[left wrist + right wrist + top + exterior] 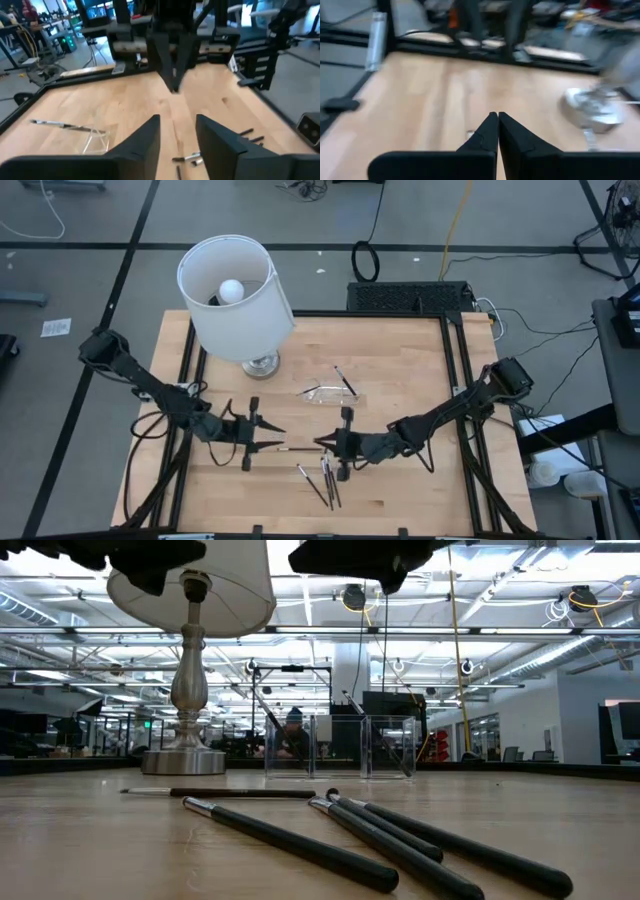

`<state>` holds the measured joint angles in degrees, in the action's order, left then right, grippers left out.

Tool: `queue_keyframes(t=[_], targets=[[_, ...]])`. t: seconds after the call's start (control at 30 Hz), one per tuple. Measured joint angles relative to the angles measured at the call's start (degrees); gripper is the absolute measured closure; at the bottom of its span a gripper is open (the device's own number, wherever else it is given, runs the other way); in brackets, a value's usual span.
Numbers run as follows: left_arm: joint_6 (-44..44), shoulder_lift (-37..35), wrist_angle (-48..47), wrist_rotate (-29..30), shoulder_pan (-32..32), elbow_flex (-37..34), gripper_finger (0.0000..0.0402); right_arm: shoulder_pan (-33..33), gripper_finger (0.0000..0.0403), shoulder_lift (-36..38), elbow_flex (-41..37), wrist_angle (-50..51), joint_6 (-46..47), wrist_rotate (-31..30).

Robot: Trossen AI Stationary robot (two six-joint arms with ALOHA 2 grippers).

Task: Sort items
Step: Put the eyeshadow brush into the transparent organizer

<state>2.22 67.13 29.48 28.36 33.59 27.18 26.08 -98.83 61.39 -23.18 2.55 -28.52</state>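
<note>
Butcher-block table (400,355) lies bare toward its right edge; we see the lamp (235,295) crowding the far left corner. Our left gripper (272,438) stands parted and empty, and our right gripper (325,443) is pinched closed, empty. Between their tips one stick (298,449) lies crosswise; the other items (322,480) point roughly front-to-back near the front edge

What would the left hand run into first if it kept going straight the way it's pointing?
Most likely the right hand, which hangs shut directly ahead of the open left hand. Only a stick lying crosswise on the table shows between them, though depth is hard to judge.
</note>
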Motion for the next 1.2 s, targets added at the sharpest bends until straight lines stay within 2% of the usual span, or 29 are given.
queue_keyframes(t=[0.13,0.3,0.53,0.7,0.83,1.0,1.2], targets=[[1.77,-2.22,-1.67,0.24,1.78,0.00,0.0232,-0.98,0.0398,0.00,0.41,2.66,5.62,8.27],[5.15,-6.43,-3.07,1.91,4.66,0.00,0.0206,-3.57,0.0371,-2.91,6.83,20.17,14.70,11.64],[7.80,-10.85,-6.00,4.94,7.44,-0.02,0.0200,-6.13,0.0298,-14.91,21.00,33.35,16.44,22.09],[8.02,-12.13,-7.55,5.61,7.95,-0.02,0.0206,-8.01,0.0241,-22.59,29.81,41.69,15.87,22.14],[8.44,-12.08,-7.58,5.57,8.08,-0.02,0.0201,-9.11,0.0218,-26.86,34.58,45.29,14.54,19.62],[9.57,-12.11,-7.45,5.43,8.13,-0.02,0.0200,-10.12,0.0215,-29.61,35.85,46.64,13.87,19.59],[9.90,-12.11,-7.30,5.33,8.12,-0.02,0.0202,-10.82,0.0233,-31.43,36.19,48.35,12.38,20.30]])
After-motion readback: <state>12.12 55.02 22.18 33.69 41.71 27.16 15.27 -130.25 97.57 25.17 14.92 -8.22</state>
